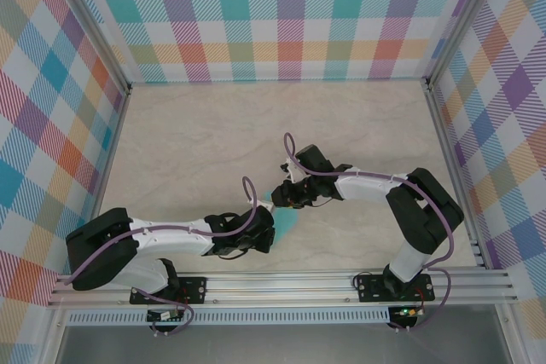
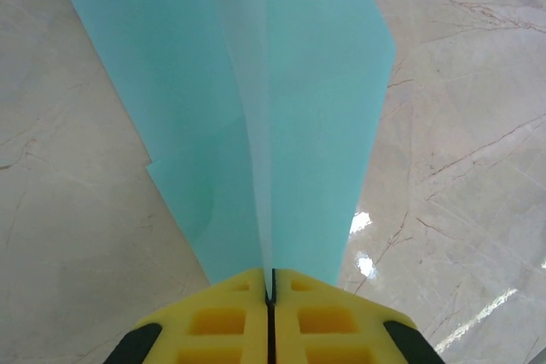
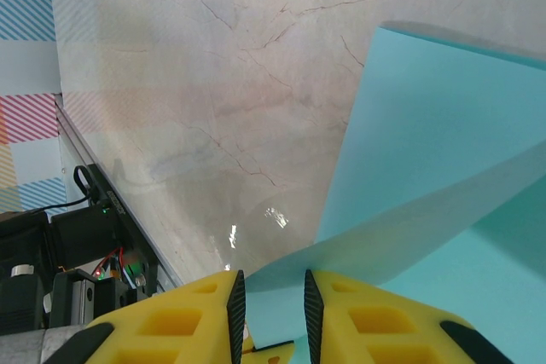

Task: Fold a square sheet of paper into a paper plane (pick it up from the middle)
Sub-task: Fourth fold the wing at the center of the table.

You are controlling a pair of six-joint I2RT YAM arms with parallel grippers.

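The light-teal sheet of paper (image 1: 287,220) is creased down its middle and lies between the two grippers near the table's front centre. My left gripper (image 2: 271,296) is shut on the raised centre fold, and the paper (image 2: 316,83) spreads away from it as two wings over the marble. My right gripper (image 3: 271,296) has its jaws a little apart. A lifted flap of the paper (image 3: 444,125) crosses the gap between them without being pinched. In the top view the left gripper (image 1: 271,228) and right gripper (image 1: 279,202) almost meet at the paper.
The marble table (image 1: 213,134) stretches out behind the grippers. An aluminium rail (image 1: 281,283) runs along the near edge, with the arm bases on it. Plaid walls (image 1: 273,14) close in the back and sides. The rail and base electronics (image 3: 94,210) appear at the left of the right wrist view.
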